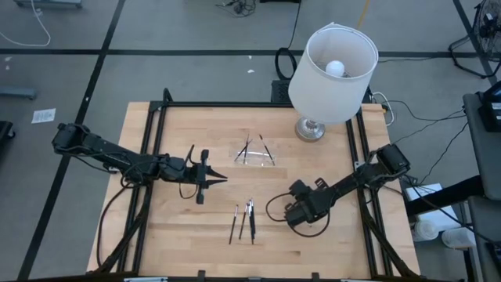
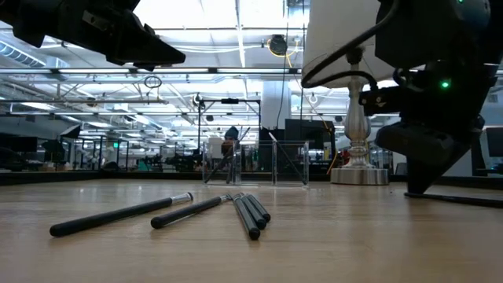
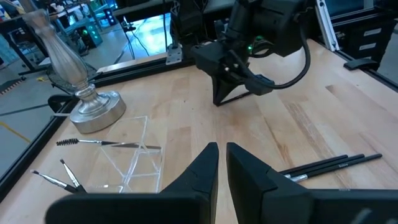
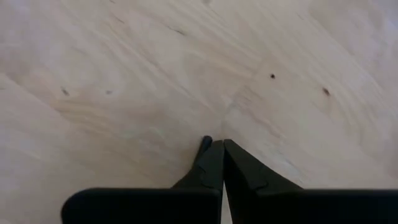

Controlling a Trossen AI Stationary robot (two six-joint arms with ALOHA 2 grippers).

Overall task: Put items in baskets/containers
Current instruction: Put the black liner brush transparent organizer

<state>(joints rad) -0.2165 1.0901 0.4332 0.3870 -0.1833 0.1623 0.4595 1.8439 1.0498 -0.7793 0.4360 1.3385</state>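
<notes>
Several thin dark sticks [image 1: 243,221] lie side by side on the wood near the table's near edge, plain in the low view [image 2: 236,211]. The clear tray [image 1: 256,153] sits mid-table and holds several thin sticks [image 3: 106,144]. My left gripper [image 1: 223,178] hovers almost shut above the table, left of the tray and pointing right, empty [image 3: 222,152]. My right gripper [image 1: 296,219] is right of the loose sticks, shut and pointing down at bare wood [image 4: 222,144]. My right gripper has its shut fingertips [image 2: 413,189] down at the bare table top, coming from above. A small dark nub [image 4: 206,142] shows beside one fingertip. I cannot tell whether it is a held thing or whether the tips touch the wood.
A white-shaded lamp [image 1: 333,74] stands on a silvery base [image 3: 93,109] at the far right, just beyond the tray. A black cable [image 1: 270,207] loops around the right gripper. Bare wood lies between the loose sticks and the tray.
</notes>
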